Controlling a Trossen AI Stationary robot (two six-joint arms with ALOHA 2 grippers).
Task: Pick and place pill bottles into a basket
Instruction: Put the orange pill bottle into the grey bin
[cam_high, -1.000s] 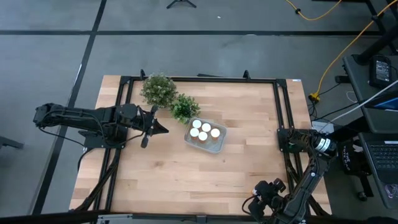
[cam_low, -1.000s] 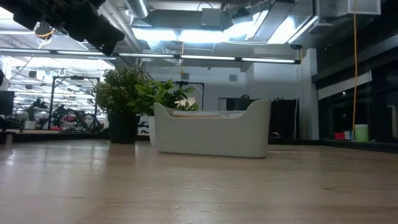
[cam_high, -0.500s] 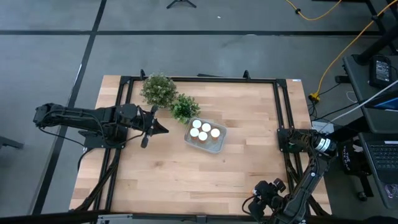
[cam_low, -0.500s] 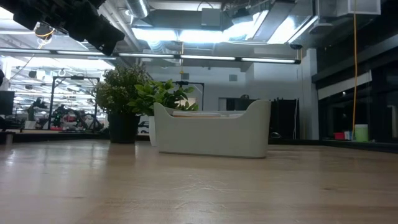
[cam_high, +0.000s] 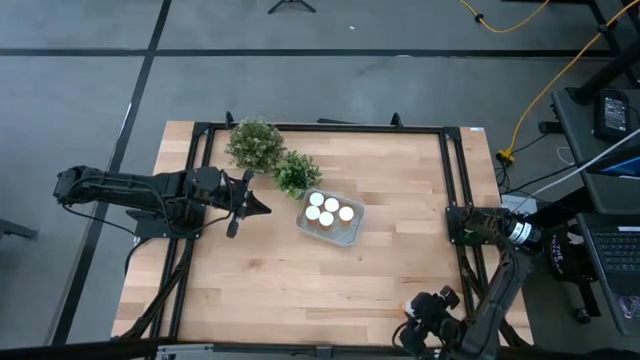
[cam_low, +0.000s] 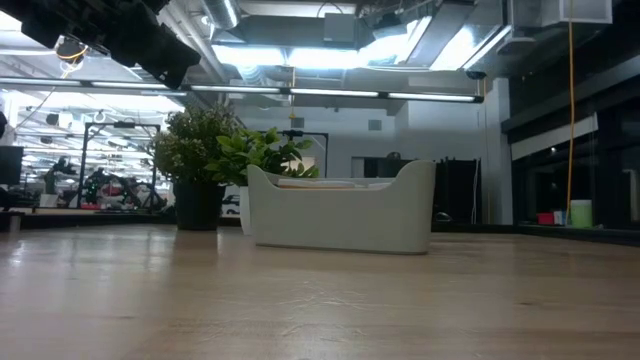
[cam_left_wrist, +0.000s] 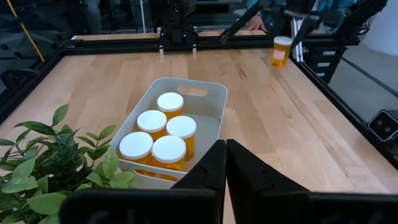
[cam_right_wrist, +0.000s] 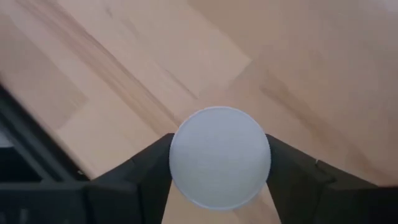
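1. The basket sits near the middle of the table, just beside the smaller of two plants; the larger plant stands just beyond it, toward the far left corner.
2. Five bottles stand upright inside the basket, white caps up, packed together at the end nearest the plants.
3. The left gripper hangs above the table to the left of the basket, pointing at it, near but apart. Its fingers are pressed together with nothing between them.
4. The right gripper is at the table's near edge, right of centre, well apart from the basket.
5. In the right wrist view its two fingers clamp a sixth bottle by the sides of its white cap, seen from above with bare wood beneath.
6. The left wrist view shows this bottle far across the table, beyond the basket.
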